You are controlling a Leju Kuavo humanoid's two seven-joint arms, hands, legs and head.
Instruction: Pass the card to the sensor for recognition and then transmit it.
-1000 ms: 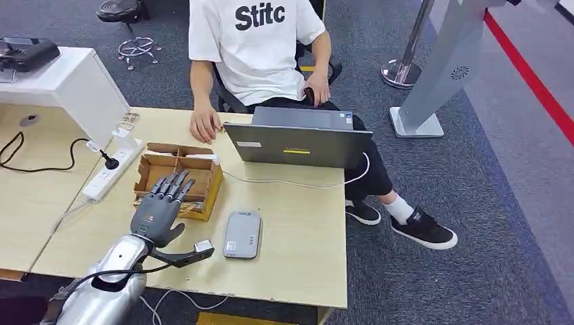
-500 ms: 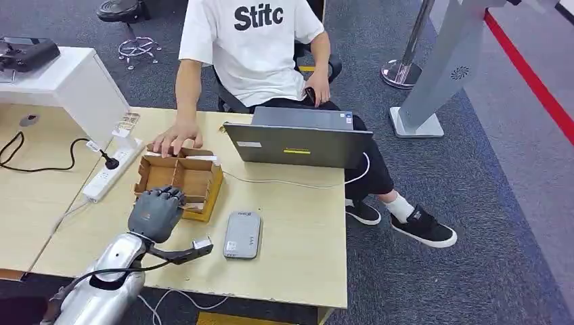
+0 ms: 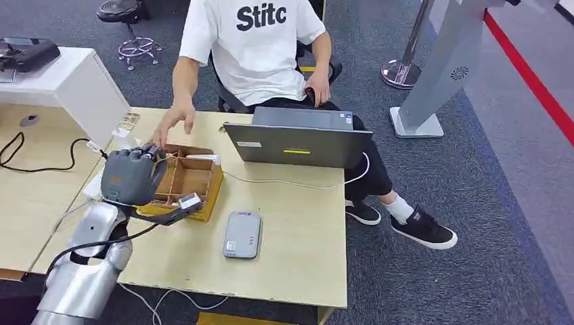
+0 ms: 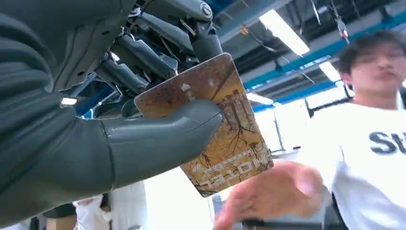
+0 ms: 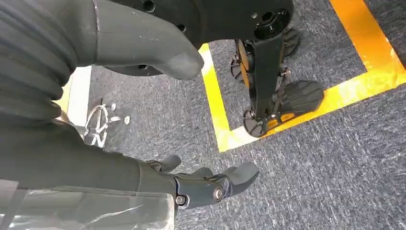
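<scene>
Wooden desk (image 3: 298, 223) seen from above, with a seated person in a white printed T-shirt (image 3: 254, 47) on the far side.

Left hand (image 3: 132, 176) raised above the near-left part of the desk, over the left end of an open cardboard box with dividers (image 3: 196, 179). Fingers curled closed. From the wrist camera, a brown patterned card (image 4: 218, 129) pinched between the thick grey thumb and the darker fingers (image 4: 143, 57), most of the card jutting out beyond the thumb toward the person. Pale lettering on the card, too blurred to read.

Person's hand (image 3: 172, 125) stretched over the far edge of the desk, just beyond the box and close to the robot's raised hand, not touching the card.

Grey card reader (image 3: 242, 234) flat on the desk, near the front edge, right of the box and apart from it. Grey laptop (image 3: 298, 139) open beyond it, lid back toward the robot. White power strip (image 3: 95, 186) to the left of the box, partly hidden by the hand.

Right hand (image 5: 206, 184) hanging beside the body above grey carpet with yellow floor tape (image 5: 220, 110), fingers loosely bent and apart, holding nothing.
</scene>
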